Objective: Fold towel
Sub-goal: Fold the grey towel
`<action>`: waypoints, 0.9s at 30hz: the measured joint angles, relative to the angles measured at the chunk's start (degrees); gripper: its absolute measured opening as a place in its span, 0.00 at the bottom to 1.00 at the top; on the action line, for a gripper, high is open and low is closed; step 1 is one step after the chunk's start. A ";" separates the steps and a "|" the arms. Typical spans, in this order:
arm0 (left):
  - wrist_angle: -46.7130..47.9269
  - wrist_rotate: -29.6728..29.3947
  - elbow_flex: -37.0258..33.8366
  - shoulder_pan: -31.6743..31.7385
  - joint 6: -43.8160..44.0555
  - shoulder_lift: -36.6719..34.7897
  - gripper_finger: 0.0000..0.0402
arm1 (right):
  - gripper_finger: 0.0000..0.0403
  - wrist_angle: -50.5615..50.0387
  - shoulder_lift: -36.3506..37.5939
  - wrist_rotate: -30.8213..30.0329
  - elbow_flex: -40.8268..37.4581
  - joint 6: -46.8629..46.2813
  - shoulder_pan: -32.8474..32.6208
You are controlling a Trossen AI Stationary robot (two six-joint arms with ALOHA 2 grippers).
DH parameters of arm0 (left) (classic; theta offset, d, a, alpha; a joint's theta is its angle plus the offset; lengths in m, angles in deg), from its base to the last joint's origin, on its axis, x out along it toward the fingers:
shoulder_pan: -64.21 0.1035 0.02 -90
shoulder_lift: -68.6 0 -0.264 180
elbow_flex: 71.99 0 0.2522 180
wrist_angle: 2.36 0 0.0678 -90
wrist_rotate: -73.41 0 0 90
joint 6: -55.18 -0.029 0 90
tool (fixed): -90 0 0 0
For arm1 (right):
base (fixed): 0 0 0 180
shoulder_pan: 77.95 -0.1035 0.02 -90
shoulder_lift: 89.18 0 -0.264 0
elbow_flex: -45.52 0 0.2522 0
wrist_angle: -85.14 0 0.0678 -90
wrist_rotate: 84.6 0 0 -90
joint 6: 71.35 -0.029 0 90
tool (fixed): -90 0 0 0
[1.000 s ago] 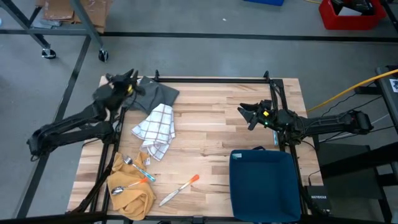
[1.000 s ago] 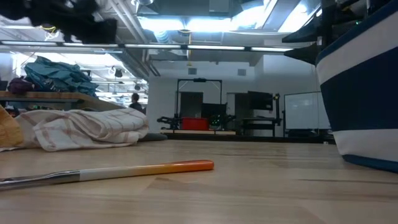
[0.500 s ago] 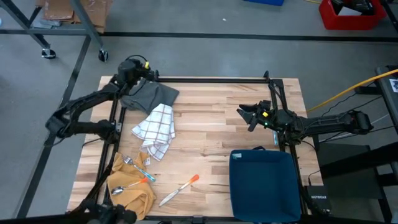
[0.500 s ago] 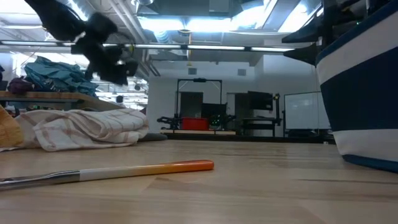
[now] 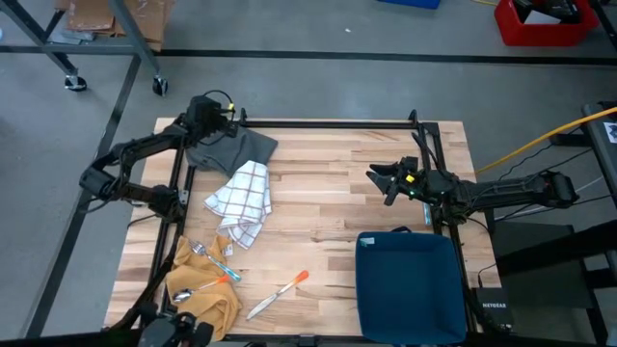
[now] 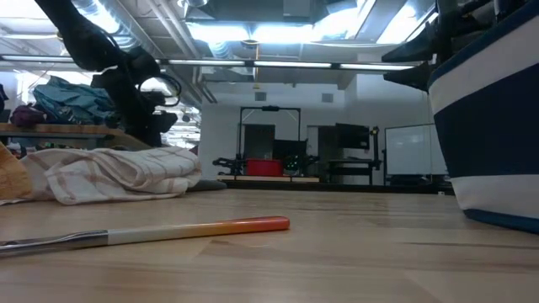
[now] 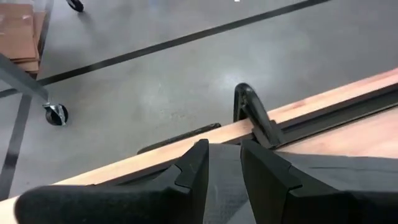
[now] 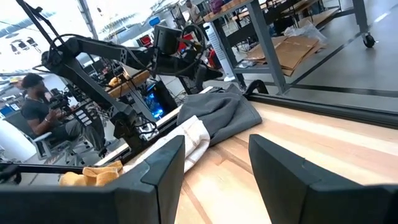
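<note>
The left gripper [image 5: 214,113] hangs part-open, holding nothing, right over the grey towel's [image 5: 238,147] corner (right gripper [image 5: 383,179] open, idle).

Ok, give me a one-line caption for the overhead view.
Left end effector at the gray towel's far corner; right end effector waits open.

Checked towel [image 5: 241,200] beside grey cloth [image 5: 237,147]

Matt grey cloth towel [image 5: 239,147], wooden table [image 5: 328,183]
</note>
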 joint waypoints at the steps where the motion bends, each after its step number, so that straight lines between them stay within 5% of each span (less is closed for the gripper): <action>1: 0.08 -0.10 0.00 0.04 -0.04 0.34 0.21 | 0.46 -0.05 0.02 0.00 0.02 0.00 0.00; 27: -8.15 -1.44 -0.02 2.93 -0.38 15.94 0.21 | 0.46 -0.81 0.02 1.49 0.02 -2.14 0.00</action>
